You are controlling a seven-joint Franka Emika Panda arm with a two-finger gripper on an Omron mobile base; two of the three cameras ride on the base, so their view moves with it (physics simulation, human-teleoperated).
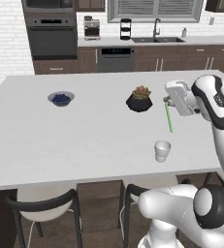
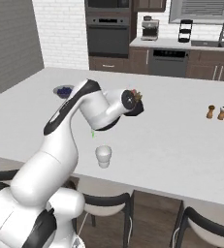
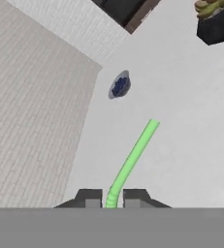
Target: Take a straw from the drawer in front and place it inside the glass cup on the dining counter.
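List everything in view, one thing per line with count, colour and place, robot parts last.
straw: one, bright green, held above the counter, hanging down from the gripper
glass cup: one, whitish, near the counter's front edge
dining counter: one, white, centre
bowl: one, grey with dark blue contents, counter's left
potted plant: one, black pot, counter's middle
shakers: two, brown and white, counter's right
chairs: black-framed, at the near edge
coffee machine: one, back counter
sink faucet: one, back counter
gripper: shut on the straw
arm: white
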